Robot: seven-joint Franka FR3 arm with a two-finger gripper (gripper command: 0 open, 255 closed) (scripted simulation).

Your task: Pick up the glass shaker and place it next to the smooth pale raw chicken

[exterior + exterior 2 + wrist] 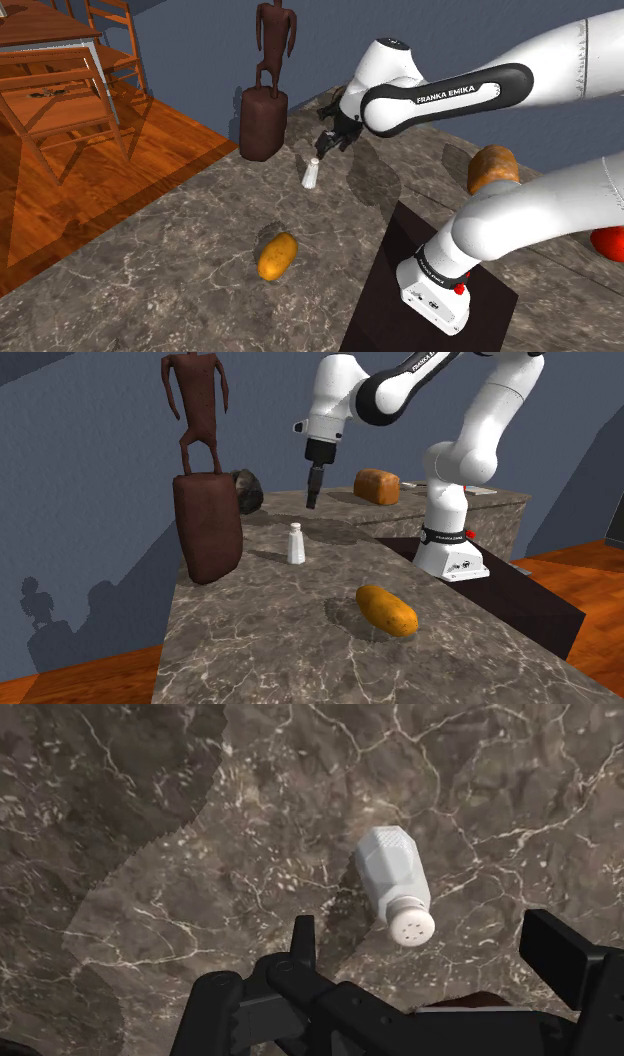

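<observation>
The claw (pixel 313 499), spread wide and empty, is held above the white faceted shaker (pixel 296 544), which stands upright and ungrasped on the marbled counter (pixel 250 642). Gripping, lifting and placing are all judged still to be done. An orange-yellow lump (pixel 387 609), presumably the chicken, lies well apart at the shaker's 4 o'clock in the second exterior view. The arm (pixel 480 412) is arched over, wrist pointed down.

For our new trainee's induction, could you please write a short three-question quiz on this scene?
1. True or false: the pincer grips the white shaker.
2. The shaker is: A upright, B on its side, C upside down?
3. What colour is the oval lump on the counter?
Key: 1 false, the pincer is open, above the shaker; 2 A; 3 orange-yellow.
</observation>
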